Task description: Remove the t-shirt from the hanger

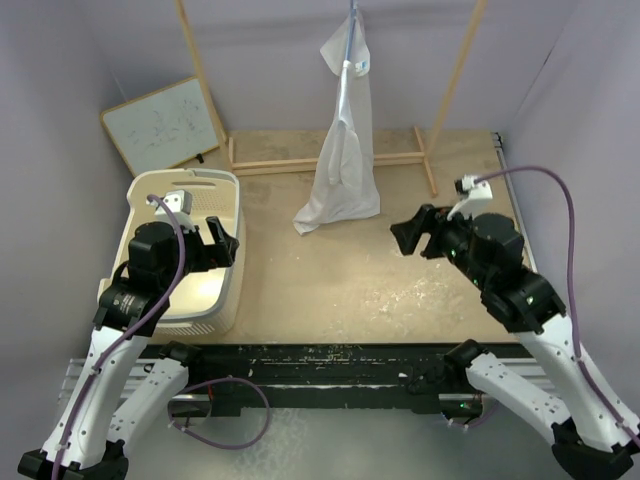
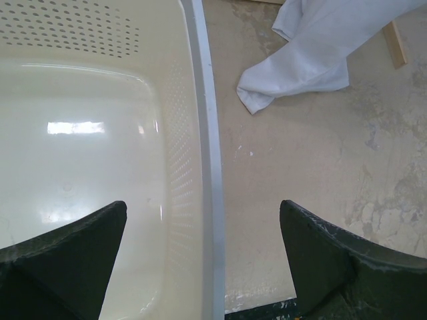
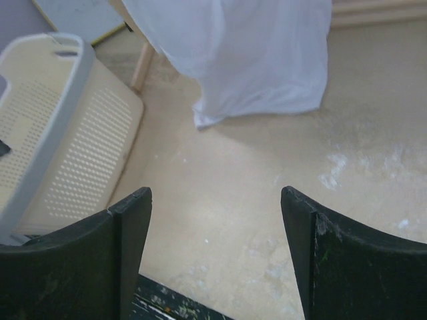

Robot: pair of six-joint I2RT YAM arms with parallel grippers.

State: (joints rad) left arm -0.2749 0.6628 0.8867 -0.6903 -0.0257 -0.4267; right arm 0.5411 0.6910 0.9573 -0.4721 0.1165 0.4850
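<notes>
From the top view, the t-shirt [image 1: 345,165] hangs in the upper middle of the frame. It is on a thin blue hanger [image 1: 350,30] hooked at the very top, and its bottom edge rests on the worktop [image 1: 330,290]. It looks soft, light and floppy, so we think it will fold and slide when pulled. The wire hanger looks light too and may swing. A good place to take hold, we think, is the loose cloth low down, or near the neck to slip it off. The left pincer [image 1: 225,240] sits at the left, over the laundry basket [image 1: 190,178], well apart from the shirt. The right pincer [image 1: 410,235] sits at the right, nearer the shirt but not touching it. The wooden rack [image 1: 280,165] stands behind.

In the left wrist view, the left pincer [image 2: 202,220] is wide open and holds nothing. The basket rim [image 2: 203,100] runs between its fingers. The shirt's bottom corner [image 2: 313,53] lies in the upper right, far ahead.

In the right wrist view, the right pincer [image 3: 217,200] is wide open and empty too. The shirt [image 3: 247,60] hangs at the top middle, straight ahead, with bare worktop between. The basket [image 3: 80,133] is at the left.
</notes>
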